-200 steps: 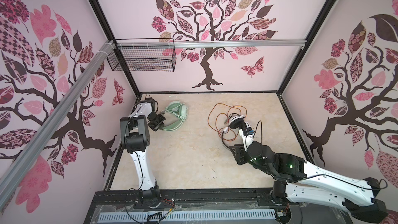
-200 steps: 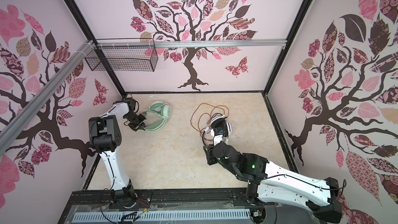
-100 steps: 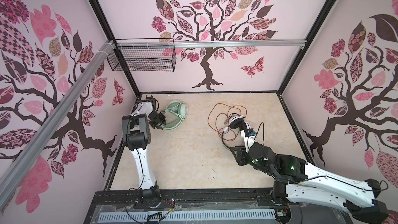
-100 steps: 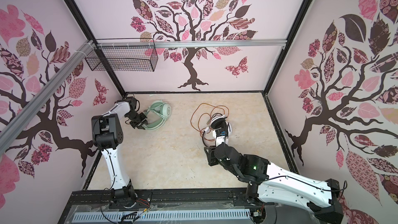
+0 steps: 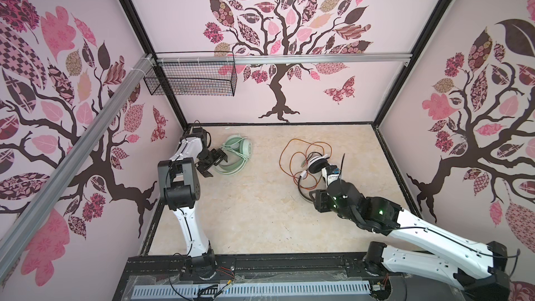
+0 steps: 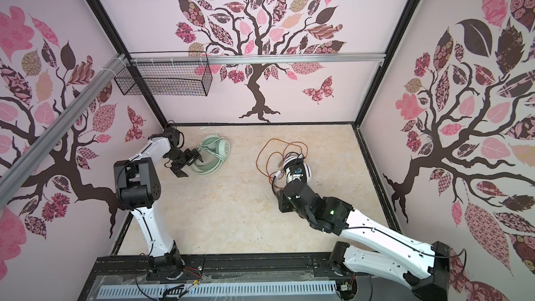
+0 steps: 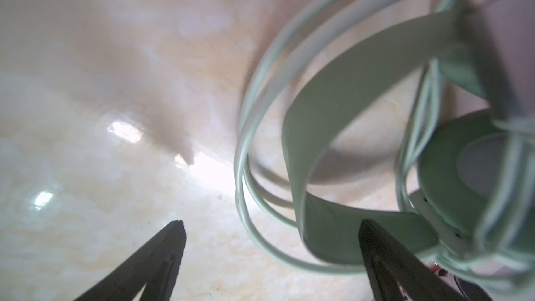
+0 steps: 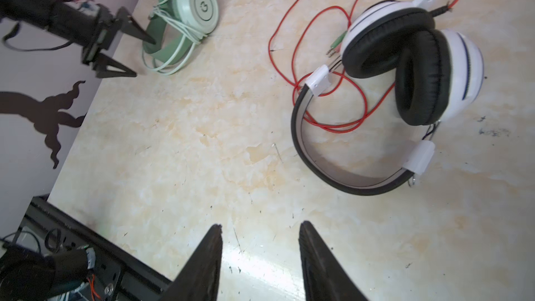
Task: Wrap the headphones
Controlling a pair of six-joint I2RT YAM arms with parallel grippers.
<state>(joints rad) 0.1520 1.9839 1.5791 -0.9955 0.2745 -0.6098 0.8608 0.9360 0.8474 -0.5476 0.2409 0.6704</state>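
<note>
— How far are we getting?
— Mint-green over-ear headphones (image 5: 236, 154), ten o'clock on the beige tabletop (image 5: 260, 215), are looking wrapped; our left gripper (image 5: 216, 164) is gaping empty beside them.
— And the white black-padded headphones (image 8: 405, 62)?
— At two o'clock, their orange-red cord (image 8: 292, 62) is lying loose; our right gripper (image 8: 259, 224) is hovering part-open, holding nothing.

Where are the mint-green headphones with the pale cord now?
The mint-green headphones lie on the marbled table, at its far-left corner in both top views, beside the open left gripper.

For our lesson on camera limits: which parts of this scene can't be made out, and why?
- In both top views: white headphones, headband partly hidden under the right arm.
- Left wrist view: mint headphones, blurred and cut off by the frame edge.
- In both top views: orange-red cord, plugs too small.
</note>
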